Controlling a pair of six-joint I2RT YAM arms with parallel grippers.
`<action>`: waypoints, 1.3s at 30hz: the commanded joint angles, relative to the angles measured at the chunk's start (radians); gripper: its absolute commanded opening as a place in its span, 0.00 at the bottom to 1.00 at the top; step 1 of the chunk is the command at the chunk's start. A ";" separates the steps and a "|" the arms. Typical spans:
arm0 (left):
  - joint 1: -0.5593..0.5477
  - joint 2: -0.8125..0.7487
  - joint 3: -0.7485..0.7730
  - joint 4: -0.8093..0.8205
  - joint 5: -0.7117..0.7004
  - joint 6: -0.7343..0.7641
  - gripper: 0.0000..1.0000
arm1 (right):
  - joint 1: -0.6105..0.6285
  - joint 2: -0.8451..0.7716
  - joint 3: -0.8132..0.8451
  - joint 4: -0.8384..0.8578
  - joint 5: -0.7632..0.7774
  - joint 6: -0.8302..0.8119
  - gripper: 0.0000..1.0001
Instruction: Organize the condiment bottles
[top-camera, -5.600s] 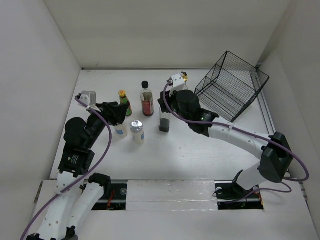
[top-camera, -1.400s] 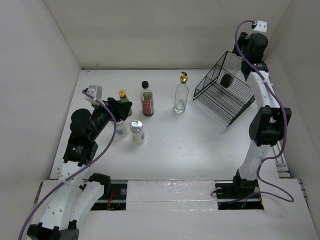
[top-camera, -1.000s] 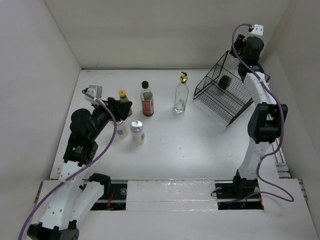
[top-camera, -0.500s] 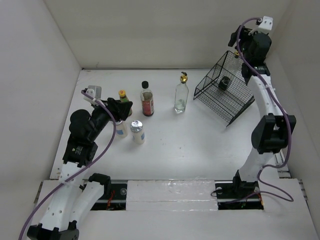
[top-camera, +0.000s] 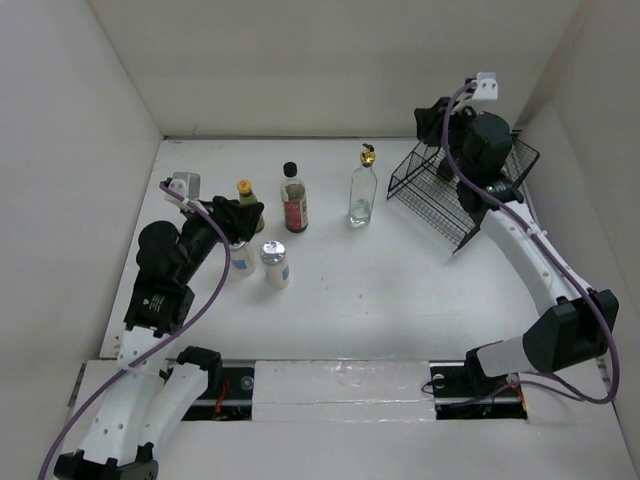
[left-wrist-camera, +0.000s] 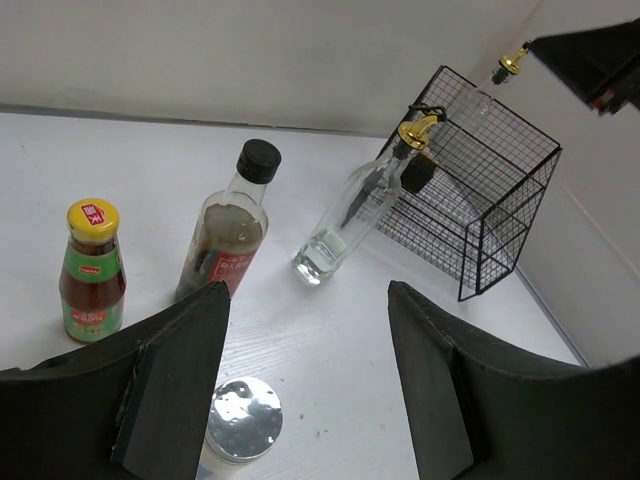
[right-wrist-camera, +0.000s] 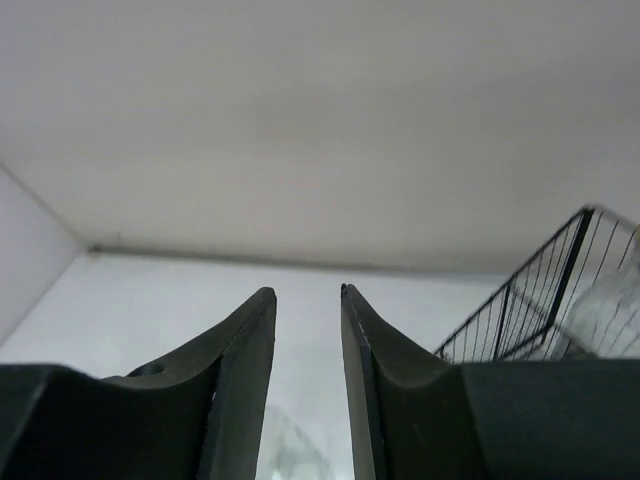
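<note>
Top view: left gripper (top-camera: 243, 217) is hovering at the table's left, over one short white bottle (top-camera: 240, 263) and just near of the yellow-capped bottle (top-camera: 245, 190). The second short white bottle (top-camera: 274, 263) is standing just right of the first. Further right, the black-capped bottle (top-camera: 293, 203) and one clear glass bottle (top-camera: 363, 190) are standing upright. Right gripper (top-camera: 428, 118) is hanging over the far-left corner of the wire basket (top-camera: 480, 190).

Left wrist: fingers (left-wrist-camera: 170, 370) are standing wide apart, released, nothing between them. A second clear glass bottle (left-wrist-camera: 470, 103) is leaning inside the basket, its gold pourer poking above the rim.

Right wrist: fingers (right-wrist-camera: 240, 380) are sitting parted by a narrow gap, gripping nothing; basket at right.
</note>
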 joint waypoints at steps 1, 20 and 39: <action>0.005 -0.019 -0.002 0.034 -0.002 -0.004 0.60 | 0.033 -0.069 -0.058 -0.030 -0.014 -0.007 0.38; 0.005 -0.019 -0.002 0.043 -0.002 -0.004 0.60 | 0.159 0.092 -0.061 -0.171 -0.255 -0.172 0.78; 0.005 -0.029 -0.011 0.043 0.016 -0.014 0.60 | 0.240 0.207 -0.087 0.094 -0.048 -0.131 0.54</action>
